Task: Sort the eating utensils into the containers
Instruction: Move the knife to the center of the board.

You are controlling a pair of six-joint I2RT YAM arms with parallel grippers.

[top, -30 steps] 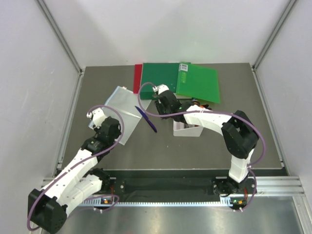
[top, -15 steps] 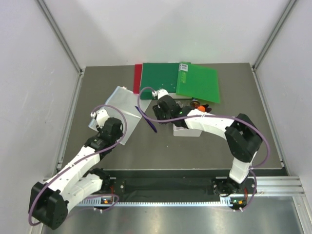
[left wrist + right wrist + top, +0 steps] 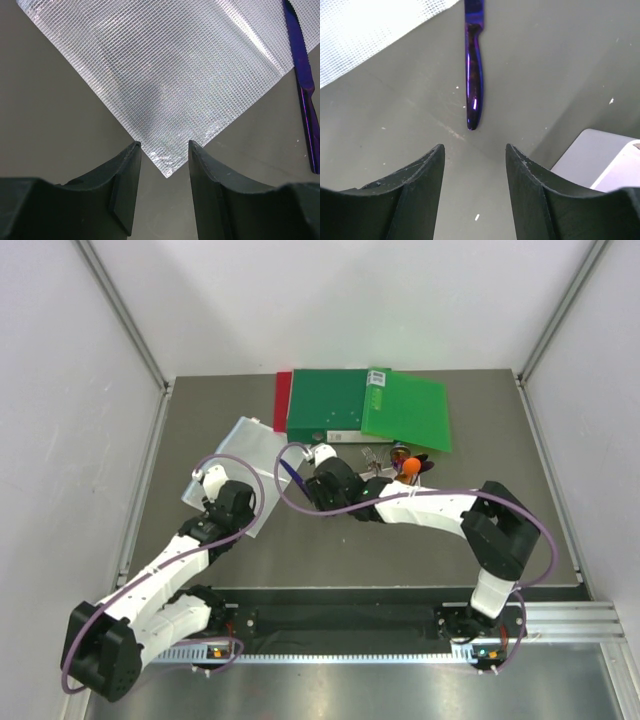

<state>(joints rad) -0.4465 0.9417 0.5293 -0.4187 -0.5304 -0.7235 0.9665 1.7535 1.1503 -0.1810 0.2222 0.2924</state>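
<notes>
A dark blue knife (image 3: pixel 474 75) lies on the grey table, its handle end just ahead of my right gripper (image 3: pixel 474 150), which is open and empty. In the top view the same knife (image 3: pixel 289 471) runs beside the clear sheet, with my right gripper (image 3: pixel 322 498) over its handle end. Part of the white bin (image 3: pixel 600 155) shows at the right. Orange, purple and silver utensils (image 3: pixel 405 465) poke out behind my right arm, which hides most of the container. My left gripper (image 3: pixel 164 147) is open over a corner of the clear sheet (image 3: pixel 175 75); the knife (image 3: pixel 305 75) lies to its right.
Green folders (image 3: pixel 370 405) and a red one (image 3: pixel 282 400) lie overlapping at the back of the table. The clear mesh sheet (image 3: pixel 245 445) lies left of centre. White walls close in both sides.
My right gripper has drawn back toward me from the bin to the knife's handle end and its jaws have widened. The left arm has edged a little forward over the sheet.
</notes>
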